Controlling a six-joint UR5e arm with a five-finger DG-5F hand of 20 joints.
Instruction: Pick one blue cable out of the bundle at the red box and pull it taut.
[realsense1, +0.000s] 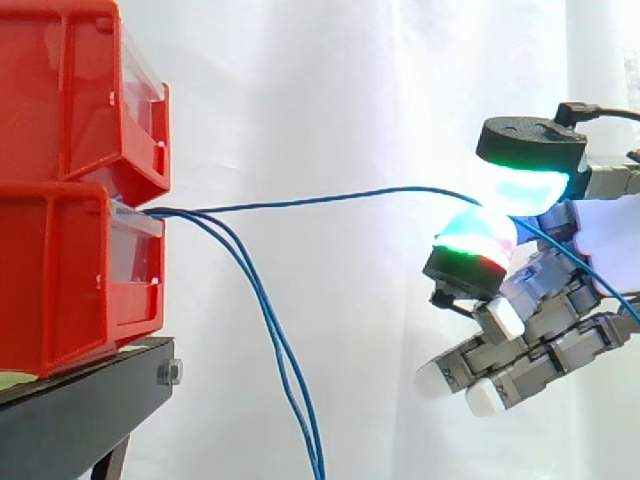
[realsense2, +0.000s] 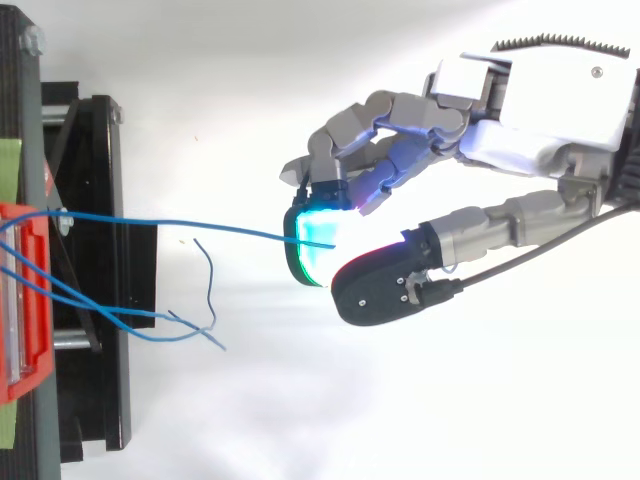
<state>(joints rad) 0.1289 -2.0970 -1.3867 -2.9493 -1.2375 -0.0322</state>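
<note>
A thin blue cable (realsense1: 330, 198) runs from the red bins (realsense1: 70, 180) at the left across to my hand (realsense1: 540, 310) at the right, in a slight upward arc. Two glowing pads (realsense1: 525, 188) pinch it near its end, and the cable comes out behind them, slanting down to the right. In the top view the same cable (realsense2: 180, 222) stretches from the red bin (realsense2: 22, 300) to the cyan pad (realsense2: 312, 232). Two other blue cables (realsense1: 275, 340) leave the same bin and hang down loose. The remaining fingers are curled below the pinch.
The bins stand on a black stand (realsense1: 90, 395) at the left. A white curtain (realsense1: 350, 90) forms the background. The loose cable ends (realsense2: 205, 325) lie just right of the stand in the top view.
</note>
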